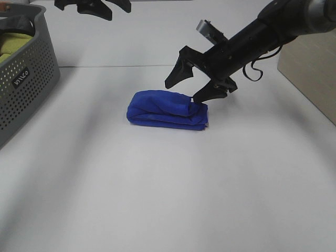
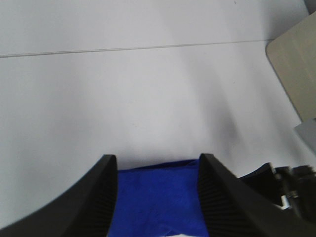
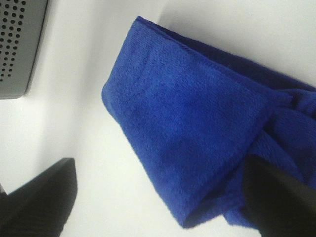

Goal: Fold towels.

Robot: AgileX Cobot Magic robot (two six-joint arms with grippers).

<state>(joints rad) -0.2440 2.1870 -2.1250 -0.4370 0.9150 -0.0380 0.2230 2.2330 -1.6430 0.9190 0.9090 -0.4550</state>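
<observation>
Towel (image 1: 167, 109) mid-table (image 1: 168, 199) — basket (image 1: 23, 79) far left.

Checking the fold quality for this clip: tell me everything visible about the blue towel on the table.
The royal-blue plush microfibre towel lies folded into a compact, thick oblong bundle on the white table, right of the grey perforated plastic basket. Its layers stack unevenly, with a rolled upper fold and stitched edges showing. The black right pincer stands wide open over its right end, one fingertip at or touching the cloth. Nothing grips it.

Grey perforated basket (image 1: 29, 79) holding yellow-green cloth (image 1: 13, 44).
</observation>
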